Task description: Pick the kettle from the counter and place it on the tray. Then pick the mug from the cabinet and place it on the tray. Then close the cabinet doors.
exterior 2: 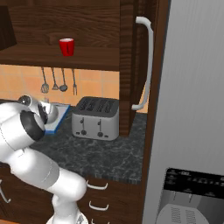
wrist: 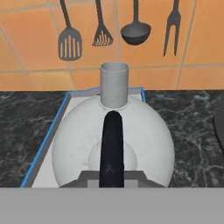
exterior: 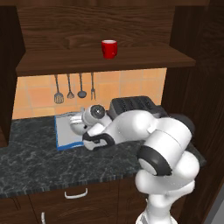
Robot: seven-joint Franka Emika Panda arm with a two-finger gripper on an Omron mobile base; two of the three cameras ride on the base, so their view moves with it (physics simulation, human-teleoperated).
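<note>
One kettle (wrist: 113, 144), a white dome with a short spout, sits over the tray (wrist: 48, 142), whose blue rim frames it on the left and far side. Whether its base touches the tray yet cannot be told. Its thin black handle runs straight away from the hand camera toward the spout, and the gripper (wrist: 112, 177) is closed tight on that handle's near end, so the kettle lies directly ahead of the fingers. The likely next move is to shift the kettle left before letting go.

The one tray lies on the dark counter (exterior: 35, 166), just left of one toaster (exterior 2: 96, 118). One red mug (exterior: 109, 48) stands on the cabinet (exterior: 87, 61) shelf above, well apart. Four utensils (wrist: 103, 28) hang on the tiled wall. One door (exterior 2: 142, 61) stands open at right.
</note>
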